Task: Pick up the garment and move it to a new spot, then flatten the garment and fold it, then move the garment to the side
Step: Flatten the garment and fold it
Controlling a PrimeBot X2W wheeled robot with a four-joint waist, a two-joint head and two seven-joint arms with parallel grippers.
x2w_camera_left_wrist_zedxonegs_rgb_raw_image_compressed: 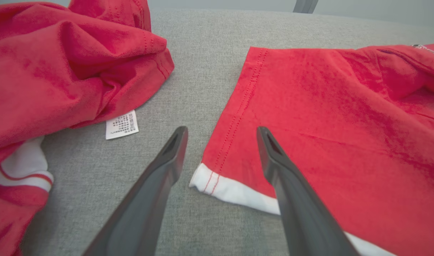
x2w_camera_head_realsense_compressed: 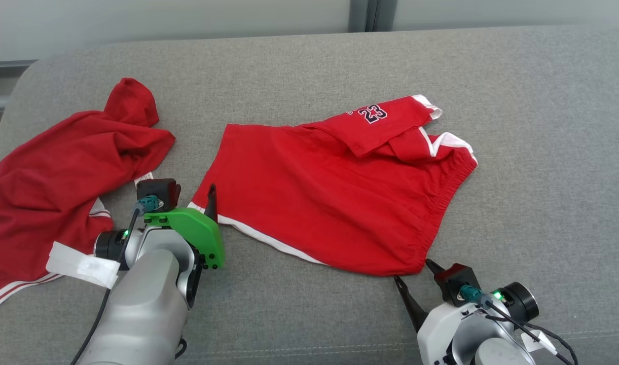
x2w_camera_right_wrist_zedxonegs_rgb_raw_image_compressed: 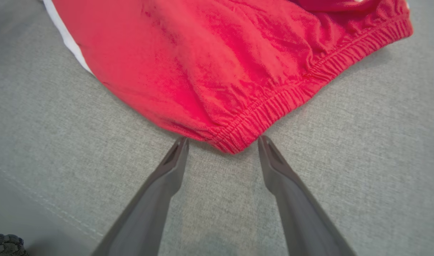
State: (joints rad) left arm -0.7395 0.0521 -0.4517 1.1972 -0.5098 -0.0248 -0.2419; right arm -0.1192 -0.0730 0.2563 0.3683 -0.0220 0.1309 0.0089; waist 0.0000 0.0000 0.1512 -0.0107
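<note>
Head view: red shorts (x2w_camera_head_realsense_compressed: pixel 334 203) lie mostly flat mid-cushion on the grey sofa (x2w_camera_head_realsense_compressed: pixel 542 126). Elastic waistband (x2w_camera_head_realsense_compressed: pixel 448 197) is to the right, and one leg is folded over at the far side, showing "23" (x2w_camera_head_realsense_compressed: pixel 373 113). Left gripper (x2w_camera_left_wrist_zedxonegs_rgb_raw_image_compressed: pixel 221 129) is at the near-left hem corner, jaws wide apart and straddling the white trim (x2w_camera_left_wrist_zedxonegs_rgb_raw_image_compressed: pixel 231 192); one finger is over the fabric, nothing pinched. Right gripper (x2w_camera_head_realsense_compressed: pixel 413 270) is at the near-right waistband corner, jaws spread, with the corner just ahead of the gap and not clamped. A second red garment (x2w_camera_head_realsense_compressed: pixel 61 167) is crumpled at the left, apart from the shorts, white care label (x2w_camera_left_wrist_zedxonegs_rgb_raw_image_compressed: pixel 122 124) showing.
</note>
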